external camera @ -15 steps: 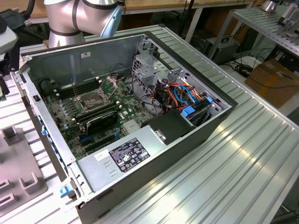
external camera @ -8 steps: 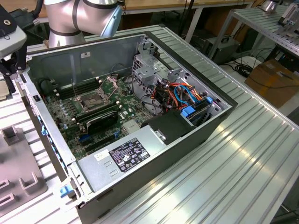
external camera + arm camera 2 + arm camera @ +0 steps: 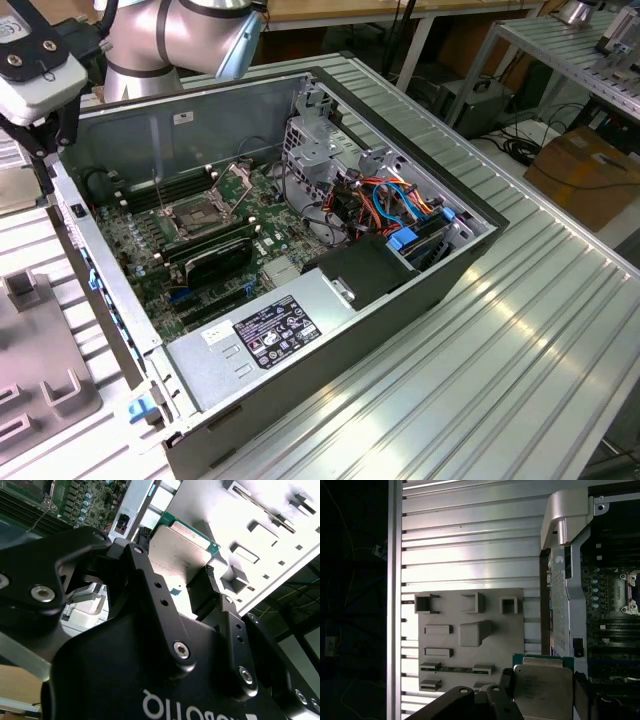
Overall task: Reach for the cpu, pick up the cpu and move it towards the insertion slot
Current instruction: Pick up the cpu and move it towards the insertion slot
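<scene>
The cpu (image 3: 542,687) is a thin square chip with a pale metallic face and a green edge. My gripper (image 3: 542,692) is shut on it, with a black finger on each of two opposite sides. The second wrist view shows the same grasp, the cpu (image 3: 180,545) held between the fingertips (image 3: 207,575). In the exterior view my gripper (image 3: 45,160) hangs above the open computer case's wall, at that view's left. The insertion slot (image 3: 200,212) lies on the motherboard inside the case with its retention plate (image 3: 240,180) hinged up. It also shows in the first wrist view as the insertion slot (image 3: 631,592).
A grey fixture plate (image 3: 470,630) with raised blocks lies on the ribbed metal table beside the case. Its near corner is the fixture plate (image 3: 40,385) at the exterior view's left. The case holds memory slots (image 3: 215,245), a drive cage (image 3: 315,140), bundled cables (image 3: 385,205) and a power supply (image 3: 270,330).
</scene>
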Available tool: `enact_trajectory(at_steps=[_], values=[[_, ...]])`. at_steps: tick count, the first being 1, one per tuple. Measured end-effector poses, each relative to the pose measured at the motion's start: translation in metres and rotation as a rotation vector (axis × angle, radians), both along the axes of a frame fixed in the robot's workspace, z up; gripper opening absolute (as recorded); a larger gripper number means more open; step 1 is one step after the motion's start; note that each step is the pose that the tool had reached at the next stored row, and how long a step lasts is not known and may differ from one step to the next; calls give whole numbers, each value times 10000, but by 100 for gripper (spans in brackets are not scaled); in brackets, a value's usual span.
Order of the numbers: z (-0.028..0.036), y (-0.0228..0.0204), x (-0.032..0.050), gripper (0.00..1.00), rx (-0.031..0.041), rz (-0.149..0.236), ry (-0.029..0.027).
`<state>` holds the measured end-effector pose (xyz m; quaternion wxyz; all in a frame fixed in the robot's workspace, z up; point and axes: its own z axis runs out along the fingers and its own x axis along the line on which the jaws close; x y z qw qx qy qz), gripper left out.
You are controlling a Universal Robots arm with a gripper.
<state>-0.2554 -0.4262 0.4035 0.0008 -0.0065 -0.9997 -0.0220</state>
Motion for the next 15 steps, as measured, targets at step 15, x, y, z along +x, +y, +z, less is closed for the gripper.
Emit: enact_trajectory(at_steps=[15], values=[[-8,17,272,55,-1,1,1]])
